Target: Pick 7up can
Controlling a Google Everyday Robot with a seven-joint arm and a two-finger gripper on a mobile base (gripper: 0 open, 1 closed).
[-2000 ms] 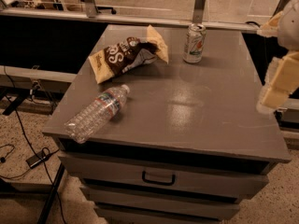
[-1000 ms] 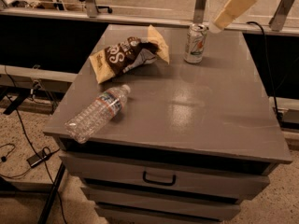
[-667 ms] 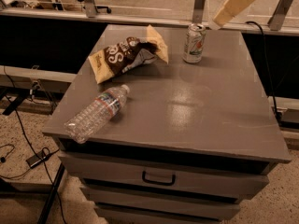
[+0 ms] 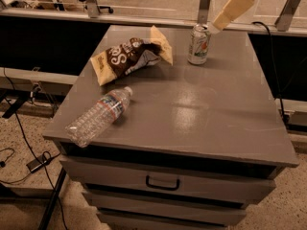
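Observation:
The 7up can stands upright near the far edge of the grey cabinet top, right of centre. It is silvery-white with green markings and a silver pull-tab top. My gripper is a cream-coloured piece that reaches down from the top right. Its tip is just above and to the right of the can's top. It holds nothing that I can see.
A brown and yellow snack bag lies to the left of the can. A clear plastic water bottle lies on its side near the front left corner. Drawers with a dark handle are below. Cables lie on the floor at the left.
Two seconds ago the gripper was low at the cabinet's right edge. It has swung up and left to the can's top. It has moved a little closer to the can in the last second.

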